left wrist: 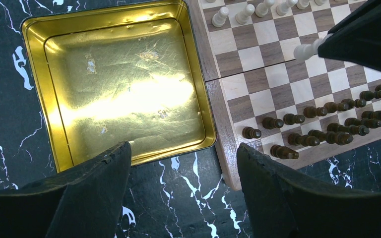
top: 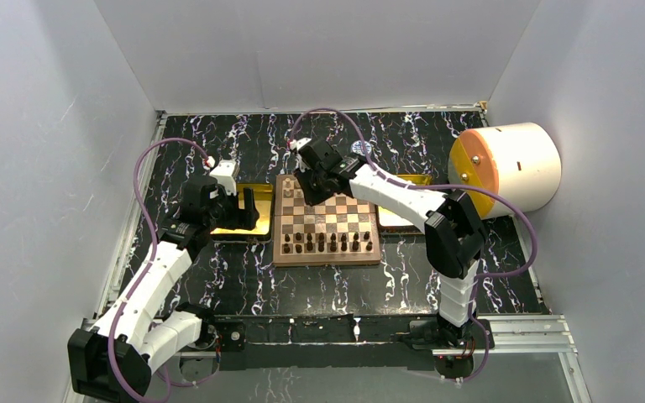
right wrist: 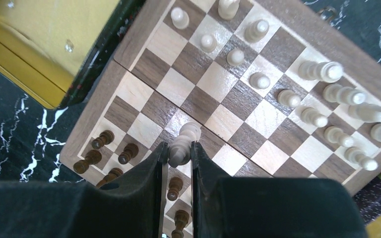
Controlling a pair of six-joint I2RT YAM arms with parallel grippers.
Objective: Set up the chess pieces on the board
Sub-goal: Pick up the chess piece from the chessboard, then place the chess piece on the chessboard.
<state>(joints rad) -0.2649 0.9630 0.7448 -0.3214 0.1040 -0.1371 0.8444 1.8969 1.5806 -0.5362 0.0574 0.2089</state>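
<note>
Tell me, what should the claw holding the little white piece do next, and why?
Probably the right claw should carry its white piece toward the far rows of white pieces and lower it onto a free square. It is pinched above the middle of the board, away from the others, whose back row seems to have a gap.

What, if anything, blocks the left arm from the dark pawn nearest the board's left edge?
Probably yes: the left gripper hangs open beside the board, with nothing between it and that pawn.
</note>
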